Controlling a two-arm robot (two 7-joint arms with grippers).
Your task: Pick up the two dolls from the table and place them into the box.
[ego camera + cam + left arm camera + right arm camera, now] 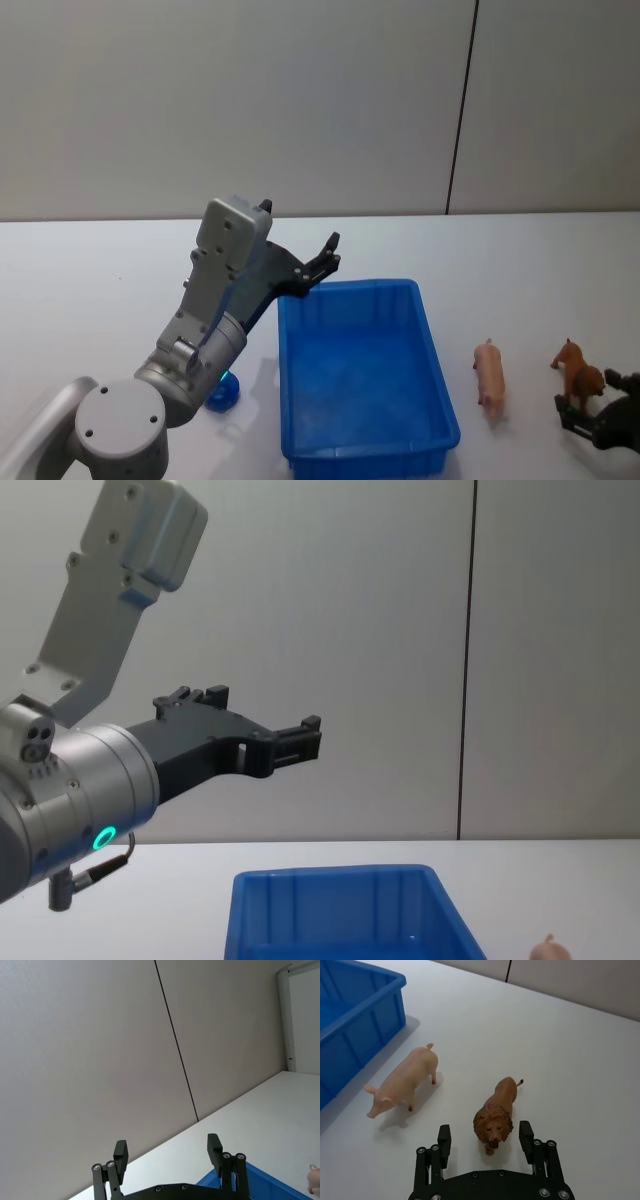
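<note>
The right claw (484, 1130) sits wide open and empty low over the table, its fingers either side of the head of the lion (501, 1102). The pig (405, 1082) stands just beside the lion, between it and the box (370, 1002). A grip on the head alone could let the lion twist free, and any sideways drift could topple the pig. The left claw (167, 1145), open and empty, is raised near the box's far corner.

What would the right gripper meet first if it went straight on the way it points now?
Probably the lion: its head sits inside the open right gripper. The pig stands aside, nearer the box, out of that line.
</note>
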